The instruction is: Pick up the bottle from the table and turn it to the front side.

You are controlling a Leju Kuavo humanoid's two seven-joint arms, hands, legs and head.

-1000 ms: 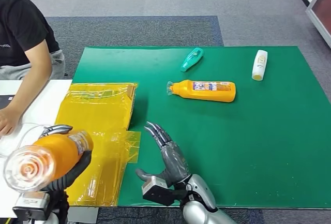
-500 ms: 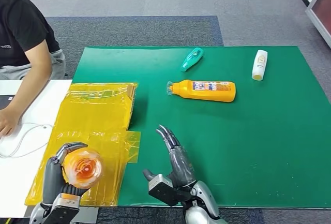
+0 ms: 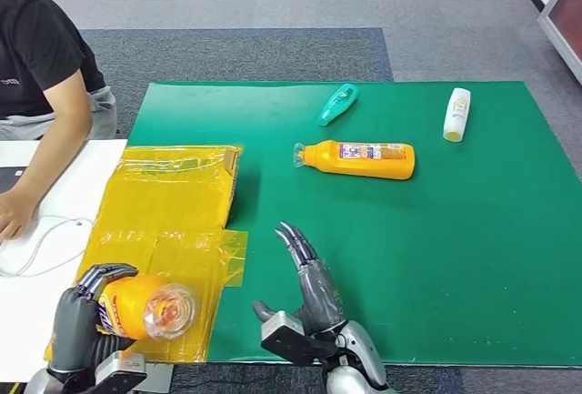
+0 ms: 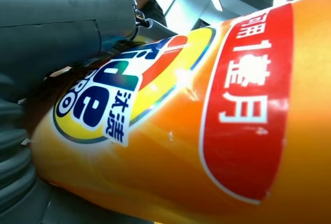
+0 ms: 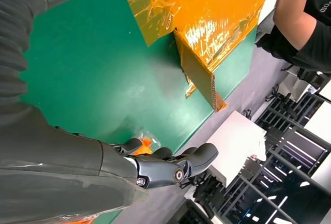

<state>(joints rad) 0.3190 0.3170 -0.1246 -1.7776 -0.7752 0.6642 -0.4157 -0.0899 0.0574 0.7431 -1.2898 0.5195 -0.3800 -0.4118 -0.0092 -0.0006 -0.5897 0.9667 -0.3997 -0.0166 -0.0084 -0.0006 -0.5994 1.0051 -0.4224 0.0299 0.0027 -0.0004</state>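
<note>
- The orange bottle [image 3: 141, 312] was held in the left hand [image 3: 75, 330], fingers wrapped round its body, at the near edge of the green mat [image 3: 412, 267], over the yellow film.
- It was carried roughly level, its clear cap end turned toward the right hand and partly up at the camera; this looks like a pose taken mid-turn, so that the label could be brought round.
- In the left wrist view the printed front label [image 4: 117, 94] and a red panel [image 4: 250, 105] were seen facing that camera, so the front side was judged to be close to shown, though the final facing could not be confirmed.
- The right hand [image 3: 309, 285] was kept low over the near edge of the green mat, fingers apart and holding nothing, probably kept clear until needed.
- The yellow film [image 3: 172, 221] was spread over the left part of the green mat, wrapped over a shallow cardboard box [image 5: 199, 74], presumably as a drop-off spot.
- Farther onto the green mat a second orange bottle [image 3: 356, 159] was left lying on its side, well apart from both hands.
- Beyond it a teal bottle [image 3: 337, 104] and, toward the mat's far right, a white bottle [image 3: 457, 114] were also laid flat.
- Off the green mat's left edge, a person's arm [image 3: 41, 162] was rested on a white table [image 3: 48, 230] beside a thin cable.
</note>
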